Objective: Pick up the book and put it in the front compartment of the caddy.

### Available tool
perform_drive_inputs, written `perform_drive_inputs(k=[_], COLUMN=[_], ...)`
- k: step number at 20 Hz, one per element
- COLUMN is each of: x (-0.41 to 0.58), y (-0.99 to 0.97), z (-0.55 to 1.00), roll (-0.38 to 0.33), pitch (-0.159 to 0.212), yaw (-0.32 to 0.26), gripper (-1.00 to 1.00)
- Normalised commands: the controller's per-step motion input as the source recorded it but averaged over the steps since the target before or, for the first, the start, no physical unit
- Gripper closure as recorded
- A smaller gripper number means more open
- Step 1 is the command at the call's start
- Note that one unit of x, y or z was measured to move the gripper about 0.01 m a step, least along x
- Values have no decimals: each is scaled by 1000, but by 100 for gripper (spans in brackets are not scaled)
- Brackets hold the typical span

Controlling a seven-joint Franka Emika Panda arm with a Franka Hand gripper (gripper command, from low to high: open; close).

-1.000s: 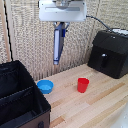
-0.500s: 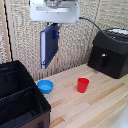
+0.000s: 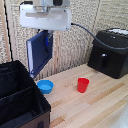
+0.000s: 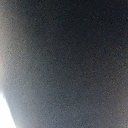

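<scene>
The dark navy-blue book (image 3: 39, 54) hangs in the air, tilted, with its broad cover facing the camera. My gripper (image 3: 47, 35) is shut on its upper edge, beneath the white wrist housing. The book's lower corner is above the far right rim of the black fabric caddy (image 3: 40, 102), which sits at the exterior view's lower left. A fabric divider splits the caddy, and the front compartment (image 3: 20, 106) lies nearest the camera. In the wrist view a dark blurred surface (image 4: 65, 60) fills the picture and I cannot tell what it is.
A blue bowl (image 3: 45, 86) sits on the wooden table (image 3: 95, 107) just right of the caddy. A red cup (image 3: 83, 85) stands further right. A black hard-shelled machine (image 3: 110, 52) is at the back right.
The gripper has carried the book toward the exterior view's left and nearer the caddy. The book has turned from edge-on to showing its broad cover.
</scene>
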Motion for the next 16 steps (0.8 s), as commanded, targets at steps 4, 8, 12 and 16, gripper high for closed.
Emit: perform_drive_inputs(k=[4, 8, 12, 16], x=[-38, -29, -34, -44], y=[724, 700, 624, 611], z=[144, 121, 34, 9], roll=[-19, -16, -1, 0], pitch=[43, 39, 40, 46], yaw=[-102, -118, -154, -156], gripper=[100, 100, 100, 100])
